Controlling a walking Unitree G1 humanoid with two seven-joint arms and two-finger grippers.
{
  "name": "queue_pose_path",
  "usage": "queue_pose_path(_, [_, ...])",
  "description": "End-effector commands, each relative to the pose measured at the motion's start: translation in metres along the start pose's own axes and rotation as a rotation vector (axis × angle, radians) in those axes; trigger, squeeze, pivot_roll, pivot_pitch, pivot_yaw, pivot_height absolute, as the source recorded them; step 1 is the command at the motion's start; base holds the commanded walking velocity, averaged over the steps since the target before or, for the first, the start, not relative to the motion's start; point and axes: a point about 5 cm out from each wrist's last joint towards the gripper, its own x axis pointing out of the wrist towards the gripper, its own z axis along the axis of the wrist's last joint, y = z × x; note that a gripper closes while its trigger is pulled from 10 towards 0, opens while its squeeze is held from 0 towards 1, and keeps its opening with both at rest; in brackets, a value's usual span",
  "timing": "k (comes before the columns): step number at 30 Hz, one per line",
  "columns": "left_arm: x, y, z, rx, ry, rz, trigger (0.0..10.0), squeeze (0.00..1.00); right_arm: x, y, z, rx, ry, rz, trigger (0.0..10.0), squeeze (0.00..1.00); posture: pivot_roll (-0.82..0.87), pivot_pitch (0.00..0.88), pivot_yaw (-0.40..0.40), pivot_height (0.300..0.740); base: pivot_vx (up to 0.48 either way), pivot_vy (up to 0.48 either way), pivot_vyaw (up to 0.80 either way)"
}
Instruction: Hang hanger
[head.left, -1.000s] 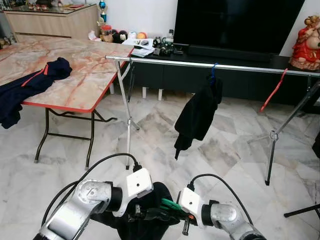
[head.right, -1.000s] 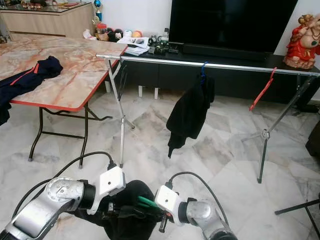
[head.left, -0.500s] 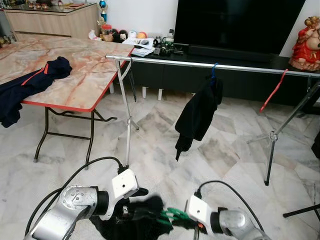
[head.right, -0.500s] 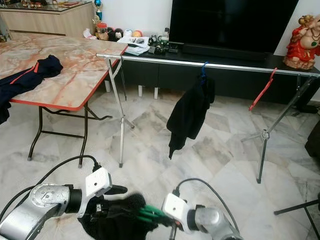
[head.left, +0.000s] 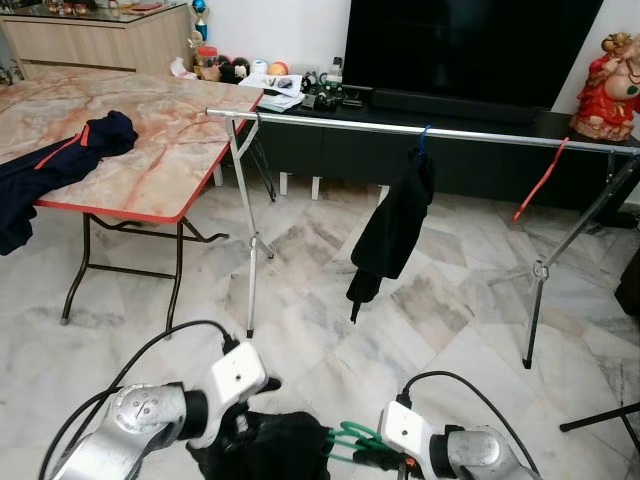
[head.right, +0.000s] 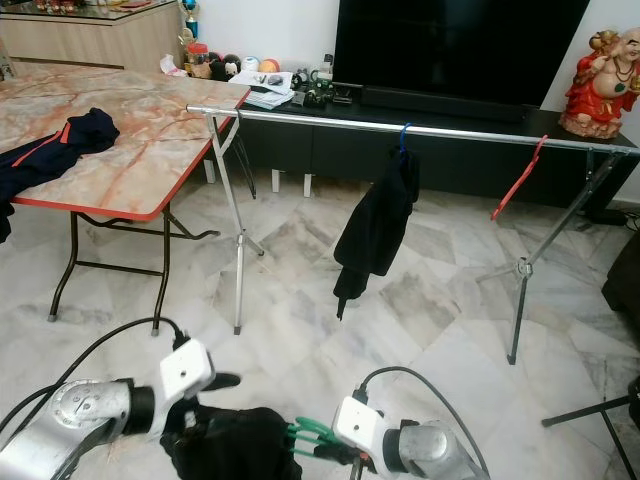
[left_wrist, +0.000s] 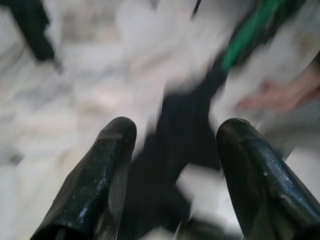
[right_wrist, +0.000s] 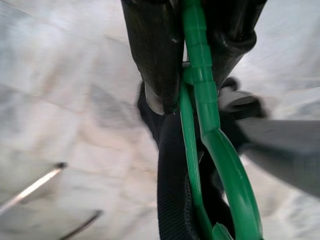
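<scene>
A green hanger (head.left: 350, 440) with a black garment (head.left: 275, 450) on it sits low in front of me, above the marble floor. My right gripper (right_wrist: 195, 75) is shut on the hanger's green neck (right_wrist: 200, 55). My left gripper (left_wrist: 175, 132) is open beside the garment, its two fingers (left_wrist: 107, 165) wide apart with the dark cloth (left_wrist: 170, 165) beyond them. One left finger (head.left: 270, 382) sticks out above the garment. The silver clothes rail (head.left: 330, 121) stands ahead across the room.
On the rail hang a black garment on a blue hanger (head.left: 392, 225) and a bare red hanger (head.left: 537, 182). A marble-top folding table (head.left: 170, 150) with a navy garment (head.left: 60, 165) stands to the left. Behind the rail are a TV console (head.left: 470, 150) and a red statue (head.left: 605, 75).
Both arms, the hanger and the black garment have sunk toward the bottom of the view. The left gripper's fingers have come apart. The camera has shifted slightly.
</scene>
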Motion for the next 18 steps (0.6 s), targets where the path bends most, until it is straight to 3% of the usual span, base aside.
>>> queue_pose_path(1, [0.0,-0.006,-0.006,-0.003,0.035,-0.026,10.0,0.0,-0.004,-0.023,0.021,0.003,-0.082,-0.143,0.0,0.0,0.23,0.004,-0.083,0.74,0.0,0.0,0.0])
queue_pose_path(4, [0.001,-0.015,-0.012,-0.003,0.08,-0.082,10.0,0.0,-0.003,-0.036,0.04,0.065,-0.178,-0.234,0.0,0.0,0.24,0.004,-0.082,0.74,0.0,0.0,0.0])
queue_pose_path(6, [0.005,-0.014,-0.012,0.006,0.086,-0.053,10.0,0.0,-0.002,-0.037,0.045,0.078,-0.206,-0.23,0.0,0.0,0.24,0.001,-0.082,0.74,0.0,0.0,0.0])
queue_pose_path(11, [0.026,0.014,-0.007,-0.041,0.09,0.231,10.0,0.0,0.001,-0.046,0.063,0.122,-0.272,-0.248,0.0,0.0,0.23,0.0,-0.082,0.74,0.0,0.0,0.0])
queue_pose_path(18, [0.036,0.037,-0.004,-0.157,0.061,0.456,10.0,0.0,0.004,-0.047,0.071,0.099,-0.254,-0.205,0.0,0.0,0.23,0.0,-0.087,0.74,0.0,0.0,0.0])
